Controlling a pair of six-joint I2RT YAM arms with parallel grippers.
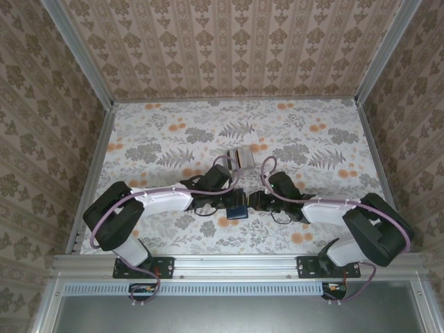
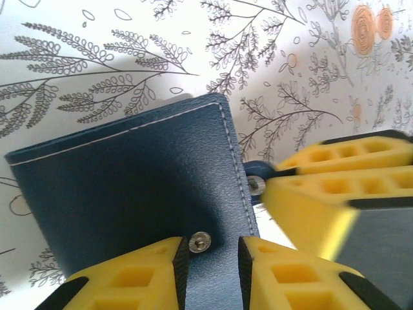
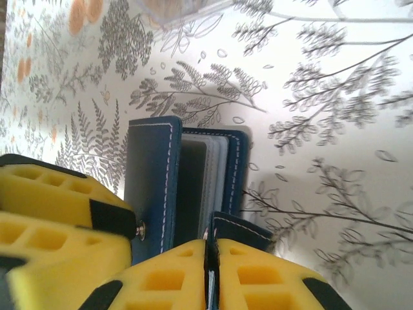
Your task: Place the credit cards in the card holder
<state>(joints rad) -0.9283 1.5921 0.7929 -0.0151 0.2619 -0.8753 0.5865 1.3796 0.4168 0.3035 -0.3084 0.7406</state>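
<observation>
The card holder (image 1: pixel 237 208) is a dark blue leather wallet with white stitching, lying between both grippers at the table's middle front. It stands slightly ajar, and clear sleeves (image 3: pixel 214 169) show inside. My left gripper (image 2: pixel 213 255) is open, its fingertips set apart over the outer cover (image 2: pixel 129 187) beside a metal snap (image 2: pixel 201 242). My right gripper (image 3: pixel 211 248) is slightly open at the holder's thin closure strap (image 3: pixel 242 230). The credit cards (image 1: pixel 241 158) stand edge-on as narrow stripes in a clear stand just behind the holder.
The clear stand's edge (image 3: pixel 174 8) shows at the top of the right wrist view. Floral table covering (image 1: pixel 166 139) stretches to both sides and to the back. Patterned walls with metal rails (image 1: pixel 94 166) enclose the table.
</observation>
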